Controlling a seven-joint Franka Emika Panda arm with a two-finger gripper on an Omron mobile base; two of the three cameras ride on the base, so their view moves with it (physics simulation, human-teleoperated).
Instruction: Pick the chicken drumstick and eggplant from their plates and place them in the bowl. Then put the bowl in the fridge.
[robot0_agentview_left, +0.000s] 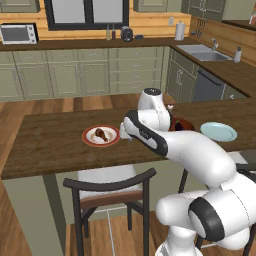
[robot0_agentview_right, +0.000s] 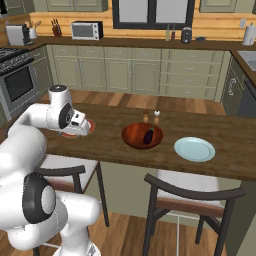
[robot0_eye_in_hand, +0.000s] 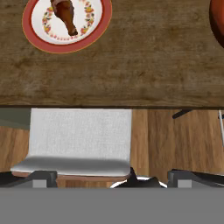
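Eggplant already in bowl, drumstick lying on the red-rimmed plate toward the counter's left end, gripper wide open and empty: shift forward over the meat, align jaws across it, descend, close.

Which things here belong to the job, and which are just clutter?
Job: chicken drumstick on red-rimmed plate; eggplant already in bowl; empty blue plate; open gripper.
Clutter: shakers, microwave, chairs.
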